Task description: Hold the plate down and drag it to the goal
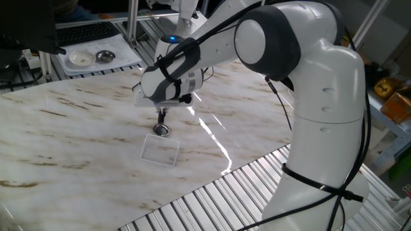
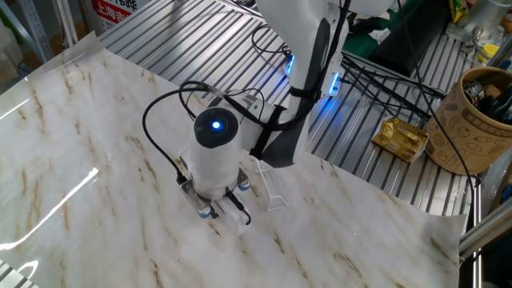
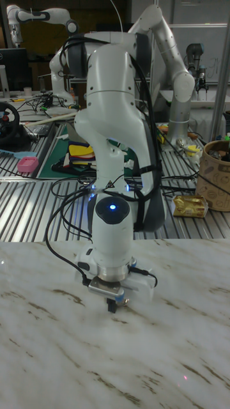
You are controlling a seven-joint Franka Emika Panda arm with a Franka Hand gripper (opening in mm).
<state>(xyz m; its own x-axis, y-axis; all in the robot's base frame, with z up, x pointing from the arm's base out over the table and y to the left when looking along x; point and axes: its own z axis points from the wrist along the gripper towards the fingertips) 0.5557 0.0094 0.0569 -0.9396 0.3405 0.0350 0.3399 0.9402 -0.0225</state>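
The plate [image 1: 161, 130] is a small shiny silver disc lying on the marble table [image 1: 77, 128]. Just in front of it is the goal [image 1: 160, 152], a faint clear square outline, a narrow gap away from the plate. My gripper [image 1: 162, 119] points straight down, its thin dark fingers together, the tip just behind and slightly above the plate. Whether it touches the plate I cannot tell. In the other fixed view the wrist [image 2: 214, 160] hides the plate; the goal [image 2: 272, 189] shows beside it. In the tall fixed view the gripper [image 3: 112, 306] hangs close over the marble.
A tray [image 1: 122, 61] at the back left holds a white dish [image 1: 81, 58] and a metal bowl [image 1: 104, 56]. Ribbed metal decking [image 1: 212, 199] borders the marble's near edge. Cables [image 2: 376, 76], a gold packet [image 2: 402, 138] and a brown cup [image 2: 478, 120] lie beyond the table.
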